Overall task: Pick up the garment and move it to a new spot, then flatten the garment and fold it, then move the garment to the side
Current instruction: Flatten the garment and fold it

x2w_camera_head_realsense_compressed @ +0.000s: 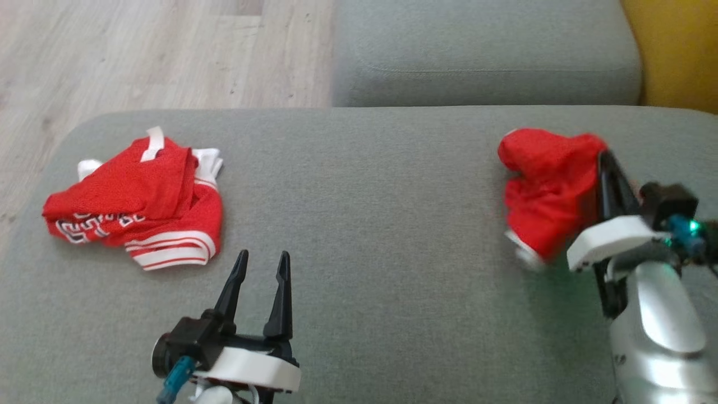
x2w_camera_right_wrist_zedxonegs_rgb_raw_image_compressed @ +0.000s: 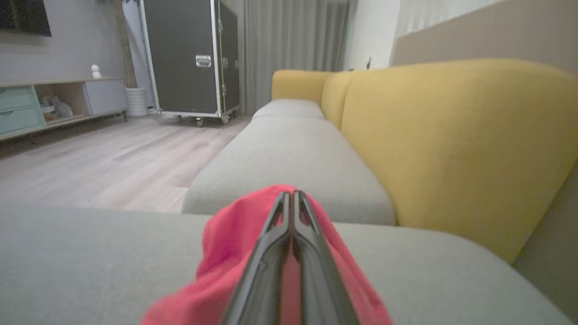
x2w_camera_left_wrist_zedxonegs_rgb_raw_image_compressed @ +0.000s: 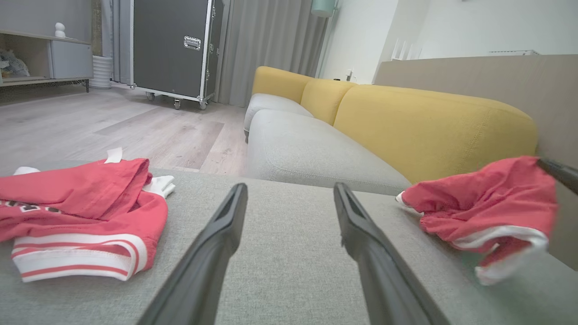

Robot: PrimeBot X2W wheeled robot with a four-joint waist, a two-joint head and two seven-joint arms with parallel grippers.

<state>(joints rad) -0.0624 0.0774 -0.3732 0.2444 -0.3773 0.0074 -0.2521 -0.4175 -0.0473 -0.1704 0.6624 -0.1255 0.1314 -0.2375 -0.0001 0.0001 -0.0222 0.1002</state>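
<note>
**Pick-up step: right tool clamped on the red garment, carry not yet made**

Layout, left to right. A red jersey (x2w_camera_head_realsense_compressed: 134, 196) with a white striped hem lies crumpled at the left end of the grey seat cushion (x2w_camera_head_realsense_compressed: 381, 224). The middle of the cushion is bare. At the right end the red garment (x2w_camera_head_realsense_compressed: 547, 185) hangs bunched from the right tool (x2w_camera_head_realsense_compressed: 604, 157). Its white hem is low; I cannot tell whether it touches the cushion.

Step, as judged: the first one. The grasp is made, but the move to a new spot is not yet done. The next move calls for the right tool to open and let the cloth go where it is. That leaves it at the right end, well apart from the jersey. The cloth is pinched at one point.

Pose. The left tool (x2w_camera_head_realsense_compressed: 261, 269) sits low near the front edge, fingers apart and pointing away from the robot, holding nothing. The right arm's pale forearm (x2w_camera_head_realsense_compressed: 656, 331) rises from the lower right, with the wrist angled up and leftward. In the right wrist view its fingers are pressed together with red cloth between them.
</note>
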